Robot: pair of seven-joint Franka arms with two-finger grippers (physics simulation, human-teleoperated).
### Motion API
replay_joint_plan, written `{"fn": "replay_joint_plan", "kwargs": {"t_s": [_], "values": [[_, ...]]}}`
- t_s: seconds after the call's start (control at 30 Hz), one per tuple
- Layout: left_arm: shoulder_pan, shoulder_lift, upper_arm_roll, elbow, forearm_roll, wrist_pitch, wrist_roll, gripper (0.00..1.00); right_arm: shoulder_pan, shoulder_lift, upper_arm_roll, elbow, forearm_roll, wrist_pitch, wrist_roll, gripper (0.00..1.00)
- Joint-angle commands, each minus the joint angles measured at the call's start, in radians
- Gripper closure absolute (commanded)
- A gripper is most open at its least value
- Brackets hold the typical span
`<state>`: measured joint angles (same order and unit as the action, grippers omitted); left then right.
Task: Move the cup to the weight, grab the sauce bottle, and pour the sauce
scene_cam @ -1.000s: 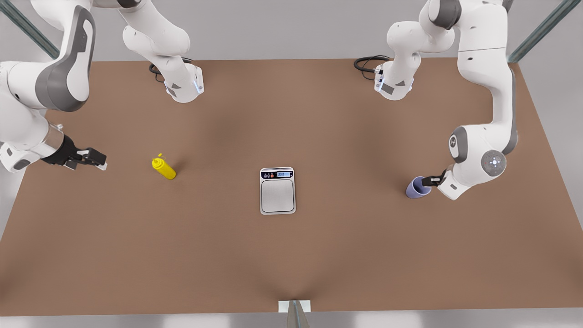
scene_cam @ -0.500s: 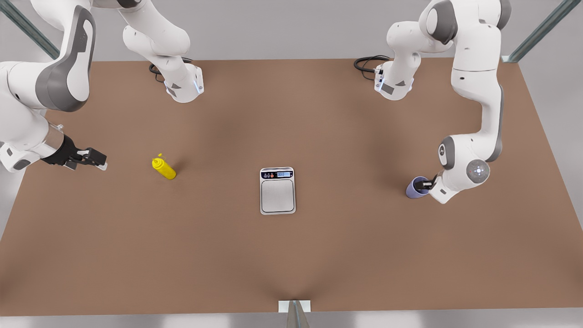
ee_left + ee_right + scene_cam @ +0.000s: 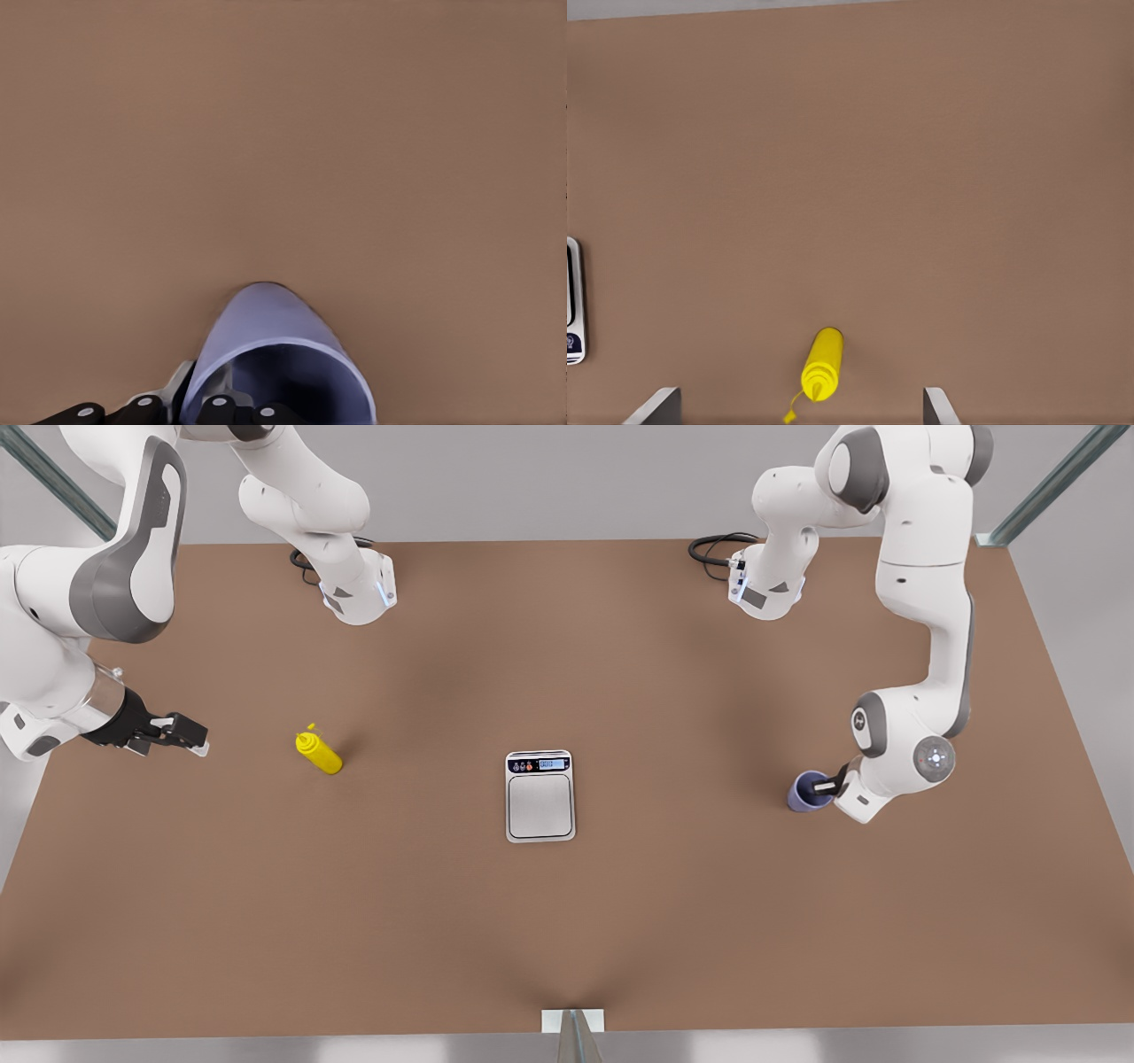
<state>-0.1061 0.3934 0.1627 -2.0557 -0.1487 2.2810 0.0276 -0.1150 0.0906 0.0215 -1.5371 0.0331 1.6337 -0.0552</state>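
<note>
In the front view, the lavender cup (image 3: 808,792) stands on the brown surface (image 3: 567,921) toward the front view's right, well apart from the kitchen scale (image 3: 540,795) at the middle. The left tool (image 3: 828,786) is at the cup's rim, one finger reaching into the mouth. The yellow squeeze bottle (image 3: 318,751) stands toward the front view's left, with the right tool (image 3: 182,735) near it but not touching; that arm waits.

In the left wrist view, the cup (image 3: 282,359) sits right against the left tool (image 3: 190,409), its wall apparently between the fingers (image 3: 232,410) (one inside the mouth, one outside). I judge them closed on the wall, though contact is not plain.

In the right wrist view, the bottle (image 3: 821,361) lies ahead between the spread fingertips (image 3: 656,407) of the right tool (image 3: 799,416), which grips nothing; the scale's display end (image 3: 572,301) shows at the edge.

The risk lies in the rim pinch: a thin wall held at one side could let the cup swing or slip during the carry, or land tilted on the scale's plate.
</note>
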Motion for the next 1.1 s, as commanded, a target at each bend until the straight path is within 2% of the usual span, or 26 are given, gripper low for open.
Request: {"fn": "replay_joint_plan", "kwargs": {"t_s": [0.0, 0.23, 0.37, 0.47, 0.57, 0.6, 0.67, 0.73, 0.83, 0.93, 1.07], "values": [[0.0, -0.001, 0.0, 0.0, -0.006, 0.0, 0.0, 0.78, 0.0, 0.0, 0.0, 0.0, -0.001, 0.0, 0.0, 0.0], [-0.014, -0.013, -0.002, 0.023, -0.026, -0.02, -0.017, 0.79, 0.0, 0.0, 0.0, 0.0, -0.001, 0.0, 0.0, 0.0], [-0.13, -0.013, -0.034, 0.062, -0.1, -0.025, -0.202, 0.76, 0.0, 0.0, 0.0, 0.002, 0.001, 0.0, 0.006, 0.0], [-0.276, 0.015, -0.035, 0.13, -0.126, -0.061, -0.435, 0.76, -0.081, 0.041, -0.052, 0.02, 0.194, -0.058, 0.057, 0.0], [-0.34, 0.051, -0.104, 0.249, -0.129, -0.117, -0.663, 0.75, -0.301, 0.175, -0.074, 0.043, 0.485, -0.185, 0.058, 0.0], [-0.342, 0.067, -0.135, 0.296, -0.129, -0.146, -0.721, 0.75, -0.341, 0.204, -0.098, 0.032, 0.567, -0.215, 0.133, 0.0], [-0.385, 0.108, -0.166, 0.391, -0.123, -0.172, -0.847, 0.75, -0.327, 0.251, -0.098, 0.026, 0.743, -0.23, 0.626, 0.0], [-0.452, 0.18, -0.164, 0.515, -0.126, -0.215, -0.956, 0.74, -0.318, 0.267, -0.098, -0.058, 0.869, -0.222, 0.798, 0.0], [-0.527, 0.292, -0.161, 0.675, -0.123, -0.244, -1.091, 0.74, -0.318, 0.293, -0.087, -0.113, 0.918, -0.236, 0.854, 0.0], [-0.564, 0.334, -0.158, 0.73, -0.124, -0.235, -1.157, 0.73, -0.313, 0.126, -0.098, -0.402, 0.923, -0.193, 0.833, 0.0], [-0.607, 0.378, -0.157, 0.778, -0.123, -0.221, -1.192, 0.7, -0.316, 0.08, -0.098, -0.515, 0.915, -0.172, 0.85, 0.0]]}}
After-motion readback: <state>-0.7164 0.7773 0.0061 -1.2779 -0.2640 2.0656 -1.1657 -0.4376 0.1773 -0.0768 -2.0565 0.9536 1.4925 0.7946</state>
